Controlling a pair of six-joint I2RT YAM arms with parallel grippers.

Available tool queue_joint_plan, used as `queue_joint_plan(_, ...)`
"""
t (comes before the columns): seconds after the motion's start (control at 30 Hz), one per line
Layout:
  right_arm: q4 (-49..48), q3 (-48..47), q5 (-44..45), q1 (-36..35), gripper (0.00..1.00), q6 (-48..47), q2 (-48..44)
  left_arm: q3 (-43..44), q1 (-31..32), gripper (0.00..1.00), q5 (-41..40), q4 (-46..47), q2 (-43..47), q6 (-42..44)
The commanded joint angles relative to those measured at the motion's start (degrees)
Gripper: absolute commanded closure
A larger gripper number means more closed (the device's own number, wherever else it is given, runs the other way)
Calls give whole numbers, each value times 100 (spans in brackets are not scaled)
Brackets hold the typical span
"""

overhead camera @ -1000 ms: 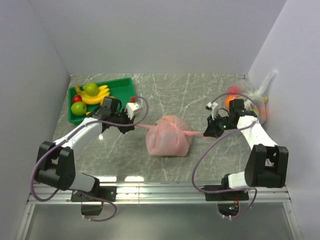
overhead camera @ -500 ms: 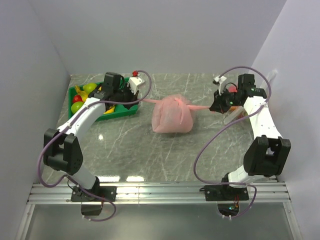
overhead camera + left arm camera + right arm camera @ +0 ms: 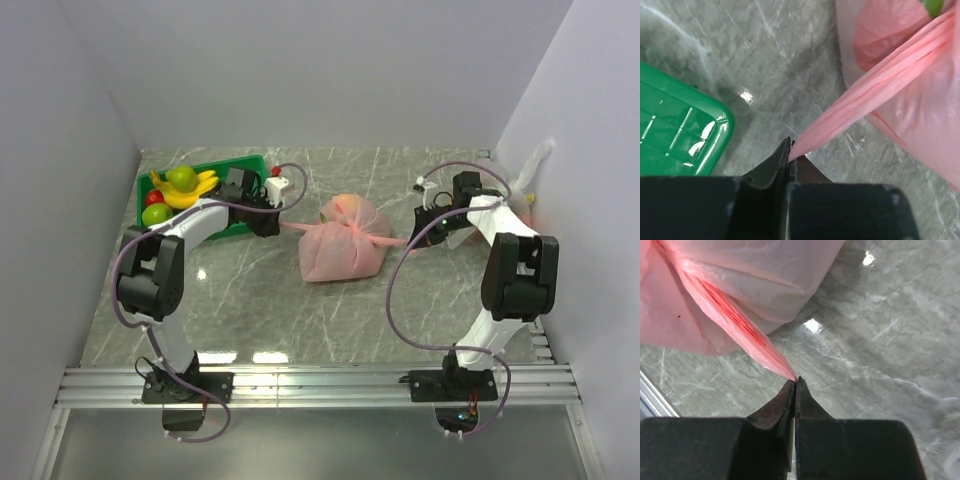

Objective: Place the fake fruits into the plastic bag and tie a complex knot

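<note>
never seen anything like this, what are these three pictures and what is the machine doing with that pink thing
These are two robot arms, bolted at the near edge of a grey marbled table. The wide picture comes from a fixed camera above and behind them. The two close-ups come from a camera on each wrist, looking past its own black fingers.

In the middle lies a pink plastic bag, bunched shut at the top, with something round showing faintly inside. The left gripper is shut on one pink handle. The right gripper is shut on the other handle. Both handles are stretched taut, one to each side.

At the back left, a green tray holds a banana and green fruits. A clear bag sits by the right wall.
</note>
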State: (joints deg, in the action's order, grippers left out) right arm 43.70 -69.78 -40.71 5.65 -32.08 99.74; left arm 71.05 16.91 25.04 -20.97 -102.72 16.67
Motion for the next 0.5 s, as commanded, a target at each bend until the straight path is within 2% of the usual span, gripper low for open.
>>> queue_joint_plan(0.0,-143,-202,1355,226,86,157,-78,172,-416,88,-1027,6,59,-216)
queue_joint_plan(0.03,-73,-220,1364,226,74,193,-104,268,-416,84,-1010,-47,59,-242)
queue_joint_plan(0.07,-55,-229,1355,226,63,193,-209,322,-416,74,-983,-100,85,-269)
queue_joint_plan(0.1,-37,-247,1355,235,48,219,-297,383,-416,67,-975,-170,172,-304)
queue_joint_plan(0.13,24,-264,1338,226,37,263,-402,497,-416,61,-948,-327,243,-339)
queue_joint_plan(0.17,68,-299,1311,235,30,289,-621,541,-425,45,-931,-407,339,-383)
queue_joint_plan(0.2,138,-430,1215,226,21,316,-736,603,-434,34,-904,-512,540,-436)
queue_joint_plan(0.23,304,-501,1162,252,20,359,-842,708,-460,26,-826,-713,655,-445)
queue_joint_plan(0.27,392,-658,1031,252,15,386,-1060,752,-495,1,-694,-837,900,-506)
queue_joint_plan(0.47,762,-985,644,340,12,930,-2009,981,-1040,1,-52,-1470,1728,-1024)
